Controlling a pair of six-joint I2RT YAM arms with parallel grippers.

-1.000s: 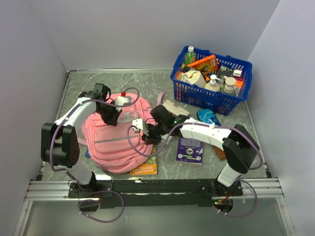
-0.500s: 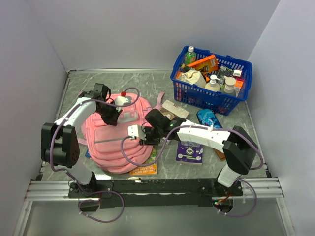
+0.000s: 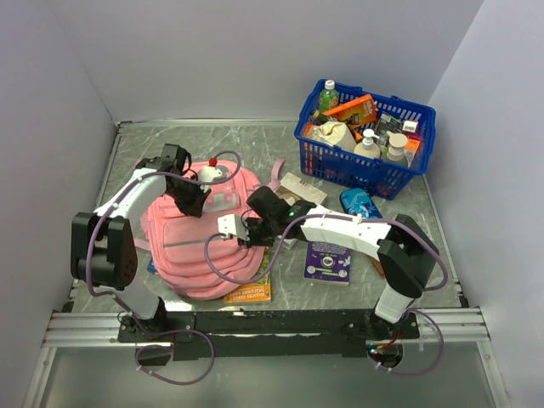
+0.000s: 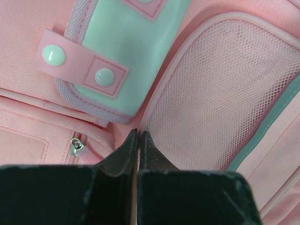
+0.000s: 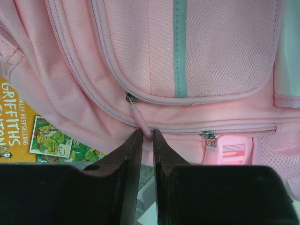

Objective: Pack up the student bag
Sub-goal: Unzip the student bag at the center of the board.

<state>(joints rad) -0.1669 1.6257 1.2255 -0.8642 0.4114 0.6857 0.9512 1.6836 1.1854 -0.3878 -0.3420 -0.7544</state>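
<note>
My right gripper is closing on the zipper pull of the student bag, lying left on the table. My left gripper clamps its fabric, so I judge the zip is about to be pulled.

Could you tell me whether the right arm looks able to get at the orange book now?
Probably not cleanly: the orange book lies partly under the student bag, and the right end effector is closing on a zipper pull.
</note>
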